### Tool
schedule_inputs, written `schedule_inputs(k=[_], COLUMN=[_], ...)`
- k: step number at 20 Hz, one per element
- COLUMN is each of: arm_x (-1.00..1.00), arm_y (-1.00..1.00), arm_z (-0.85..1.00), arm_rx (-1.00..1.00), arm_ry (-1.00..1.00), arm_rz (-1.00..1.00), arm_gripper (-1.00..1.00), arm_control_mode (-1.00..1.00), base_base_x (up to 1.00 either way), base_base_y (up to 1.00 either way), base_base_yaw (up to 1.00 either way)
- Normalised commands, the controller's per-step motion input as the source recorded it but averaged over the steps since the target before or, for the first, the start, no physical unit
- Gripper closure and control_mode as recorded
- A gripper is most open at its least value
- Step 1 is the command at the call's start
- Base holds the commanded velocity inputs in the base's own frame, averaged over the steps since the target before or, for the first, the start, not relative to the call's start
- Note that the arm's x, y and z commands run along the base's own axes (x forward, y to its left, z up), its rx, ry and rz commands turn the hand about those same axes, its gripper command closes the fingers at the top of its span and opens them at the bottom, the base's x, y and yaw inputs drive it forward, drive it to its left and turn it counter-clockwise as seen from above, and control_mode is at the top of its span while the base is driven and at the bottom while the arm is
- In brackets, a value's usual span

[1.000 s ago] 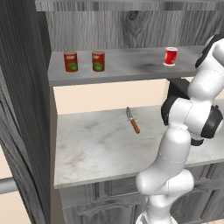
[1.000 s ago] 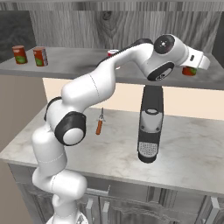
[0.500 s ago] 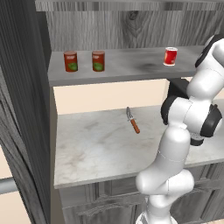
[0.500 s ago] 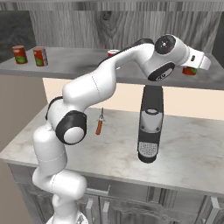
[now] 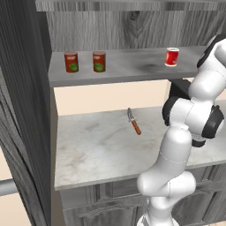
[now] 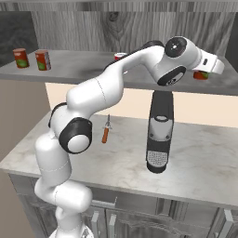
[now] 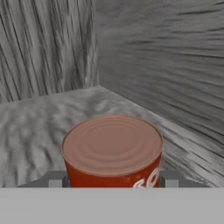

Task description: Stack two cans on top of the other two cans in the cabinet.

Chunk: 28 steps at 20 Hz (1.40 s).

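Note:
The cabinet's grey shelf [image 5: 132, 68] carries two red cans with green labels [image 5: 71, 62] [image 5: 99, 61] at its left and a red can with a white lower band [image 5: 172, 56] further right. From the right base view, the green-label pair [image 6: 20, 57] [image 6: 42, 59] stands far left, and a red can [image 6: 201, 75] with a green label sits at the shelf's right end under my hand. In the hand view this can [image 7: 113, 151] stands upright on the shelf board [image 7: 35, 122], in the cabinet's corner. My gripper [image 7: 113, 179] is open, one fingertip [image 7: 57, 179] on each side of the can.
An orange-handled knife [image 5: 133, 121] lies on the pale marble counter [image 5: 97, 150] below the shelf. A dark coffee machine [image 6: 159, 132] stands on the counter under my forearm. The cabinet's dark side panel [image 5: 22, 110] rises at the left.
My hand has stayed still at the red can at the shelf's right end. The cans and knife have not moved.

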Motion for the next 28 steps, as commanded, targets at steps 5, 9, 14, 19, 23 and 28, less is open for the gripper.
schedule_inputs(k=[5, 9, 14, 19, 23, 28], arm_x=[0.00, 0.00, 0.00, -0.09, -0.04, -0.06], arm_y=[0.00, 0.00, 0.11, 0.07, 0.11, 0.02], arm_z=[0.00, 0.00, -0.01, 0.00, 0.00, 0.00], arm_rx=[0.00, 0.00, 0.00, 0.00, 0.00, 0.00], arm_ry=[0.00, 0.00, 0.00, 0.00, 0.00, 0.00], arm_rz=[0.00, 0.00, 0.00, 0.00, 0.00, 0.00], arm_gripper=[1.00, 1.00, 1.00, 1.00, 1.00, 1.00], arm_control_mode=[-1.00, -1.00, -1.00, -1.00, -1.00, -1.00], base_base_x=[0.00, 0.00, 0.00, 0.00, 0.00, 0.00], base_base_y=[0.00, 0.00, 0.00, 0.00, 0.00, 0.00], base_base_yaw=[0.00, 0.00, 0.00, 0.00, 0.00, 0.00])
